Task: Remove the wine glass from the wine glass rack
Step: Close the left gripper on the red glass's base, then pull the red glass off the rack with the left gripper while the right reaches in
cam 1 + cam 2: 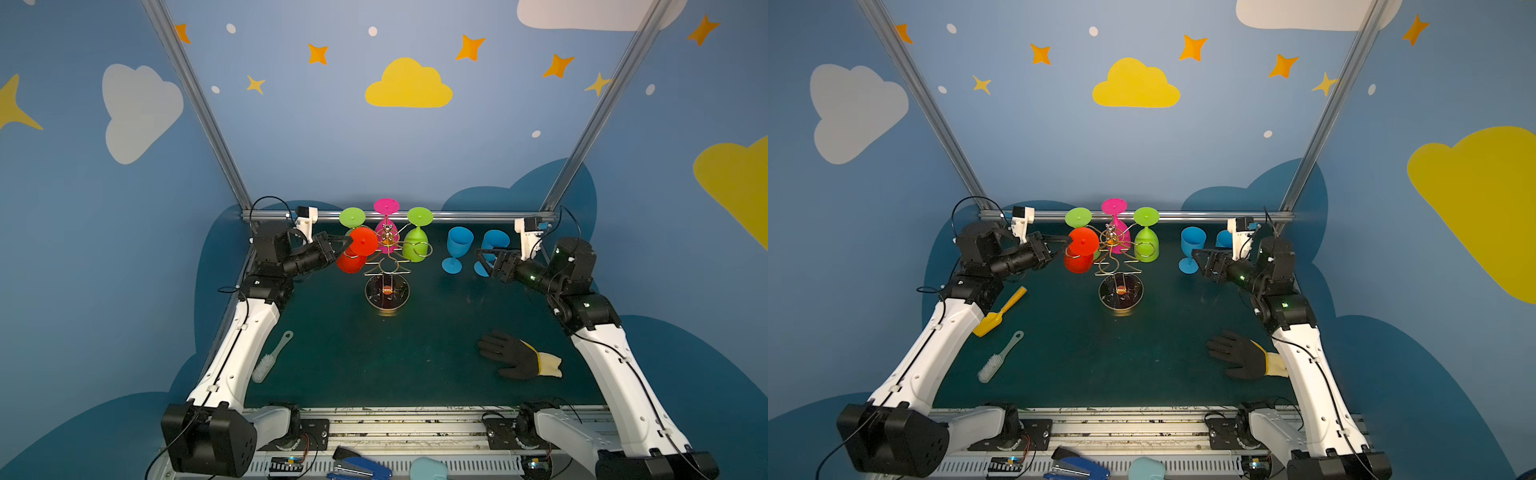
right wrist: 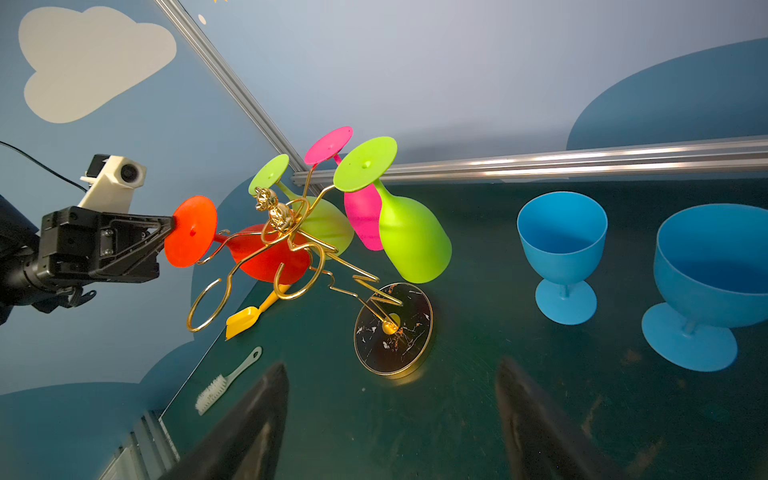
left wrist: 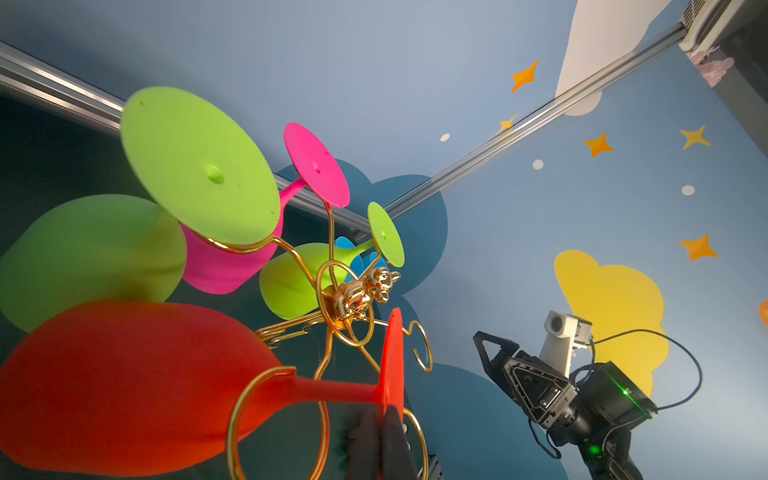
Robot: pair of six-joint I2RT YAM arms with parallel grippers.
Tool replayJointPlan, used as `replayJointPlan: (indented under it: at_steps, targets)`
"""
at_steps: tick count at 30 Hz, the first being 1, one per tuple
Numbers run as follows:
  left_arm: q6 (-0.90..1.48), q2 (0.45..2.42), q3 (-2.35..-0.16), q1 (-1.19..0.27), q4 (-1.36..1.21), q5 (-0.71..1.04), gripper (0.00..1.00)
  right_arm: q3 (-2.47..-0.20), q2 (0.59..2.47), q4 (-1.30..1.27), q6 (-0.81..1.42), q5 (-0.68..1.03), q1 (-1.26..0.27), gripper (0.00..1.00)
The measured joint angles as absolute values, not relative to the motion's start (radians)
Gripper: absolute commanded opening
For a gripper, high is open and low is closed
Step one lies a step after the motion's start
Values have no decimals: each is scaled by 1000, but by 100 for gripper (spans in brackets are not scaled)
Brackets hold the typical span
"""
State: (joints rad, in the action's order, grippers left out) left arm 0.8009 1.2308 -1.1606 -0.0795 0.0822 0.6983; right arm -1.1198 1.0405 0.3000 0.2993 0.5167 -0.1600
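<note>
The gold wire wine glass rack (image 1: 386,266) (image 1: 1119,266) stands on its round dark base (image 1: 387,293) at mid-table. A red wine glass (image 1: 365,241) (image 3: 124,382) hangs tilted at the rack's left side. Its stem runs through a gold loop in the left wrist view. My left gripper (image 1: 348,243) (image 3: 384,419) is shut on the edge of that glass's round foot (image 2: 191,230). Two green glasses (image 1: 417,247) and a pink one (image 1: 386,226) hang upside down on other arms. My right gripper (image 1: 480,259) (image 2: 390,365) stands open to the right of the rack, holding nothing.
Two blue glasses (image 1: 457,249) (image 1: 492,249) stand upright right of the rack, close to my right gripper. A black glove (image 1: 511,355) lies front right. A brush (image 1: 272,357) and a yellow scoop (image 1: 998,313) lie by the left arm. A blue stapler (image 1: 357,467) sits at the front edge.
</note>
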Motion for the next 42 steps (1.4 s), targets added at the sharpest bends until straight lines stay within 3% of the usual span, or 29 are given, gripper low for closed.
replayJointPlan:
  at_steps: [42]
  targets:
    - [768, 1254, -1195, -86, 89, 551, 3, -1111, 1007, 315, 287, 498, -160, 78]
